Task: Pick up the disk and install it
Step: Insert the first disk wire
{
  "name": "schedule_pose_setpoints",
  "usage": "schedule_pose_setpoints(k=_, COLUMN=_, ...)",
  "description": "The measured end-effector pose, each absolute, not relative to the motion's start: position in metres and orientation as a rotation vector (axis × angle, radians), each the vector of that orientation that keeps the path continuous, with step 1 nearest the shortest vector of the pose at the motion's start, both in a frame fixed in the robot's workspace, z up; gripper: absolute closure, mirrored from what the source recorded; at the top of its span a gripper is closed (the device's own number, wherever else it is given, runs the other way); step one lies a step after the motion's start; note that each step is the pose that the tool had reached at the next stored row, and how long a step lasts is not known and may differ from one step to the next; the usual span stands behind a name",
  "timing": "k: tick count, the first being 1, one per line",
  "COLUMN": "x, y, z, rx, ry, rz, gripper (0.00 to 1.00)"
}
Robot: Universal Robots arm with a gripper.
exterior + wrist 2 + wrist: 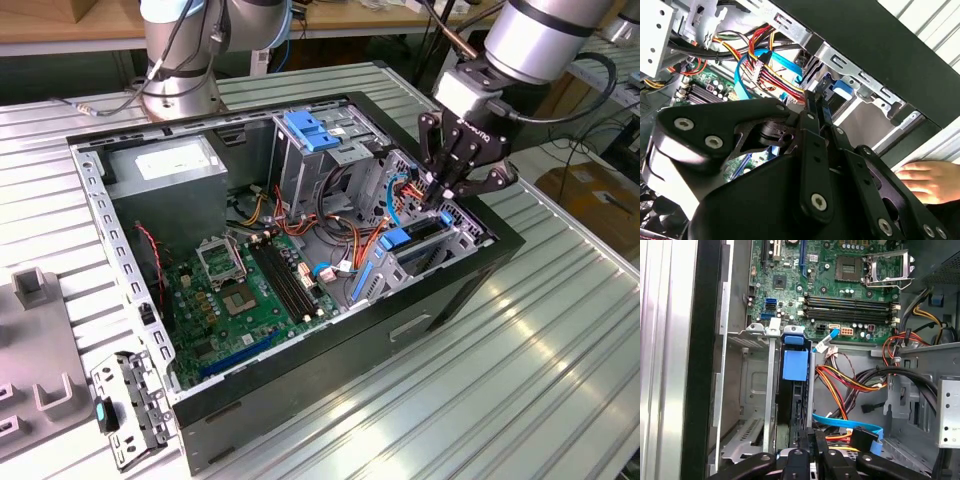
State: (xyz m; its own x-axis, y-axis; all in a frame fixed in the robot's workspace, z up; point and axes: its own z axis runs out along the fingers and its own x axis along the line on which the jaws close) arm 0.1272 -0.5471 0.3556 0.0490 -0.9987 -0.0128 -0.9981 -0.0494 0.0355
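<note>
A ribbed metal table [560, 340] carries the open computer case [300, 400] and a grey fixture [35, 370].
</note>
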Motion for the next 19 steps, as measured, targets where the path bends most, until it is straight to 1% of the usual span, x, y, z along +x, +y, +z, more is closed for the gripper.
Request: schedule_pose_setpoints(k=19, x=0.1218, y=-0.5535, z=0.35, rx=2.244, ry=-2.175, rz=-0.053, gripper=0.84)
